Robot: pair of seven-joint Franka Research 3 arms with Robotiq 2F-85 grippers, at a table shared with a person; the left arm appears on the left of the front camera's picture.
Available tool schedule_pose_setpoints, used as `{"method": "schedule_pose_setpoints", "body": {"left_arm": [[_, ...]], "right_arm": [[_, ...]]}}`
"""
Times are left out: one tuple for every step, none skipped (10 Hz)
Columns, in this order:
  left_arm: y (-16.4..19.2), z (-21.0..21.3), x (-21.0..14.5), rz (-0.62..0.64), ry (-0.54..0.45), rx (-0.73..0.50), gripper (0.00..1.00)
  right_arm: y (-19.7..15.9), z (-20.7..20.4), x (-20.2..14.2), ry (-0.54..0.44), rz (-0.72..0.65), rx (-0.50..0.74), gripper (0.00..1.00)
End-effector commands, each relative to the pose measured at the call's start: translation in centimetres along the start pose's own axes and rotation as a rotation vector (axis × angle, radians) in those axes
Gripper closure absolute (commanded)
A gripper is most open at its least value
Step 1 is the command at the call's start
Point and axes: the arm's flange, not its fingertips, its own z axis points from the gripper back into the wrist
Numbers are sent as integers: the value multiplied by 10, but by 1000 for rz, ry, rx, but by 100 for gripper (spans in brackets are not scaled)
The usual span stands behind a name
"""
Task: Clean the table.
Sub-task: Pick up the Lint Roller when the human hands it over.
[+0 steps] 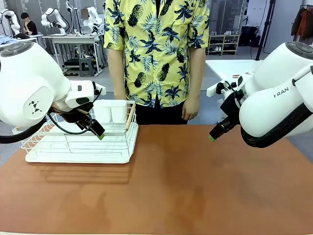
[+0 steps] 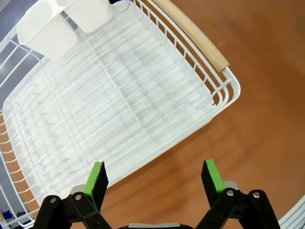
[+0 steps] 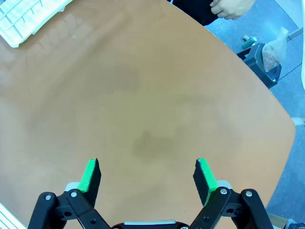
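Note:
The reddish-brown table (image 1: 186,186) spreads across the front view, its top bare in the middle and on the right. My left gripper (image 1: 98,132) hangs open over the near right corner of a white wire dish rack (image 1: 78,147). In the left wrist view its green-padded fingers (image 2: 153,171) stand wide apart above the rack's edge (image 2: 143,119), holding nothing. My right gripper (image 1: 215,134) hovers above the table's right half. From the right wrist view it (image 3: 147,174) is open and empty over bare tabletop (image 3: 143,95).
The rack holds two white cups (image 1: 111,110) at its far end and has a wooden handle (image 2: 195,36) on its right side. A person in a yellow patterned shirt (image 1: 156,49) stands at the far edge, hand (image 3: 233,7) hanging down. A white table (image 1: 230,66) stands behind on the right.

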Motion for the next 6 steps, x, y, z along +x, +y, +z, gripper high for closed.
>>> {"method": "schedule_pose_setpoints", "body": {"left_arm": [[0, 0, 0, 0, 0, 0, 0], [12, 20, 14, 10, -9, -60, 0], [31, 45, 25, 76, 5, -206, 0], [60, 78, 28, 157, -23, -497, 0], [90, 103, 19, 200, -42, -657, 0], [121, 129, 2, 264, -61, -815, 0]], "right_arm": [[0, 0, 0, 0, 0, 0, 0], [-14, 24, 13, -39, -45, 50, 0], [-32, 42, 21, -49, -117, 141, 0], [-52, 62, 26, -40, -196, 283, 0], [-71, 81, 25, -75, -264, 424, 0], [-100, 97, 17, -74, -344, 625, 0]]}}
